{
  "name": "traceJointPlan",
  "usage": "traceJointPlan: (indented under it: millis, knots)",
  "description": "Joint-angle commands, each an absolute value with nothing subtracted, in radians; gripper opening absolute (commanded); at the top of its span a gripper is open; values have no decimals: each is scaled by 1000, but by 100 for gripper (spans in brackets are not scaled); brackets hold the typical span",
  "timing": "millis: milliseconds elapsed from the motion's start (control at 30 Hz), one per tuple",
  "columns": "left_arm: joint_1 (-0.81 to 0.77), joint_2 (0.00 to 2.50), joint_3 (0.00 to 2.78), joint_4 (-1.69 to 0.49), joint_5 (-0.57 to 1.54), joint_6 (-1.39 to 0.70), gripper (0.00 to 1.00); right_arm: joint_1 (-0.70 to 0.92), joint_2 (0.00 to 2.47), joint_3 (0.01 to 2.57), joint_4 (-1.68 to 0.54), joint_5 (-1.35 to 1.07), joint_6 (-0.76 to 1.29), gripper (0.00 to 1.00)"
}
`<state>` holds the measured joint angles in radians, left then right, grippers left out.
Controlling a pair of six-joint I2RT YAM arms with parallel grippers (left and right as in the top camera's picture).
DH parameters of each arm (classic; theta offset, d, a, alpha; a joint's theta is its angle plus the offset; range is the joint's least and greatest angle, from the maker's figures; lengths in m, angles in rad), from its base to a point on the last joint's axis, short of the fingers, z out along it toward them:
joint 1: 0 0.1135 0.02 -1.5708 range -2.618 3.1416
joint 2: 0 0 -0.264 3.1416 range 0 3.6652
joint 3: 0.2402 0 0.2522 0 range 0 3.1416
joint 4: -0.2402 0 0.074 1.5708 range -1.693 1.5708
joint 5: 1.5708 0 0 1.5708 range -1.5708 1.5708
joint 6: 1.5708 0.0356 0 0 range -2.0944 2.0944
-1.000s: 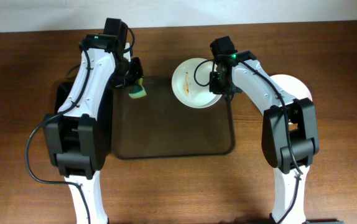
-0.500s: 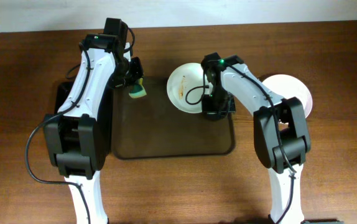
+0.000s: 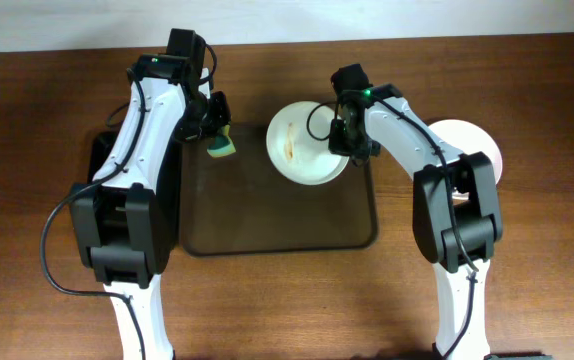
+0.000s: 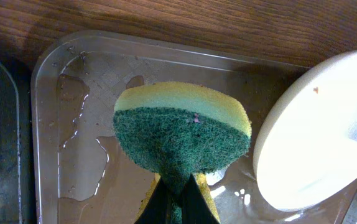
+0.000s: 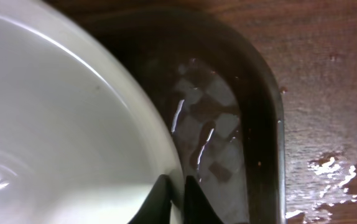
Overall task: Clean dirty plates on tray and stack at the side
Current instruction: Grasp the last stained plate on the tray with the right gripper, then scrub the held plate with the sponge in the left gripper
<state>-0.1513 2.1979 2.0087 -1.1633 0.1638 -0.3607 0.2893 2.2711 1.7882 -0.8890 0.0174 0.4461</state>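
A white plate (image 3: pixel 302 142) with an orange-brown smear is held over the back right corner of the dark brown tray (image 3: pixel 267 232). My right gripper (image 3: pixel 350 140) is shut on its right rim; the right wrist view shows the fingers (image 5: pixel 177 190) pinching the rim of the plate (image 5: pixel 60 124) above the wet tray (image 5: pixel 253 124). My left gripper (image 3: pixel 214 128) is shut on a yellow and green sponge (image 3: pixel 224 146) over the tray's back left corner. The left wrist view shows the sponge (image 4: pixel 181 134) pinched by the fingers (image 4: pixel 177 196), the plate (image 4: pixel 321 137) to its right. A second plate (image 3: pixel 477 150) lies right of the tray, partly hidden.
A black bin (image 3: pixel 97 170) stands left of the tray under my left arm. The tray holds puddles of water (image 4: pixel 73 124). The brown wooden table (image 3: pixel 547 250) shows wet spots (image 5: pixel 328 168) by the tray's right edge.
My right gripper shifted left and down with the plate; the plate has moved left over the tray's back right corner. The left arm and sponge have not moved.
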Motion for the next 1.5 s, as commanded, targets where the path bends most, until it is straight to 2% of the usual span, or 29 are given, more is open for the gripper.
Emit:
traceJointPlan:
  millis: [0, 167, 200, 267, 300, 333, 400, 500, 533, 633, 700, 800, 900, 1067, 1133, 1200, 1300, 1333, 1467]
  knots:
    - [-155, 2195, 2012, -1164, 157, -366, 1, 291, 2290, 1801, -985, -1, 450, 4]
    - [-158, 2195, 2012, -1163, 157, -366, 1, 395, 2286, 1811, -1152, -97, 454, 4]
    - [-159, 2195, 2012, -1164, 157, -366, 1, 416, 2286, 1826, -1148, -131, 454, 8]
    - [-159, 2195, 2012, -1164, 157, -366, 1, 424, 2286, 1880, -1110, -160, 477, 40]
    - [-160, 2195, 2012, -1164, 158, -366, 1, 424, 2286, 1884, -1065, -186, 481, 43]
    - [-164, 2195, 2012, -1164, 158, -366, 1, 427, 2286, 1883, -1018, -215, 527, 42]
    - [-181, 2195, 2011, -1164, 157, -366, 1, 451, 2286, 1883, -990, -198, 619, 33]
    - [-181, 2195, 2011, -1176, 157, -366, 1, 453, 2286, 1853, -980, -76, 470, 32]
    - [-181, 2195, 2011, -1176, 157, -366, 1, 453, 2286, 1826, -976, -73, 421, 28]
    - [-181, 2196, 1996, -1179, 157, -366, 1, 451, 2287, 1776, -967, -67, 426, 25]
    - [-181, 2196, 1995, -1174, 157, -366, 1, 458, 2291, 1776, -964, -101, 504, 4]
    - [-183, 2196, 1993, -1174, 157, -366, 1, 466, 2299, 1761, -917, -82, 736, 4]
    - [-190, 2199, 1929, -1122, 116, -307, 1, 474, 2299, 1761, -903, -97, 689, 4]
    - [-257, 2201, 1644, -705, 116, -40, 1, 485, 2299, 1760, -903, -97, 651, 4]
    - [-311, 2208, 1573, -625, 116, 10, 1, 485, 2299, 1760, -904, -97, 649, 4]
    - [-354, 2211, 1558, -625, 91, 24, 1, 485, 2299, 1760, -904, -97, 643, 4]
    - [-331, 2210, 1632, -749, 406, 49, 1, 485, 2299, 1760, -904, -97, 643, 4]
    - [-302, 2210, 1650, -773, 431, -3, 1, 485, 2299, 1760, -904, -97, 643, 4]
    - [-165, 2210, 1732, -950, 361, -131, 1, 485, 2299, 1760, -900, -97, 640, 4]
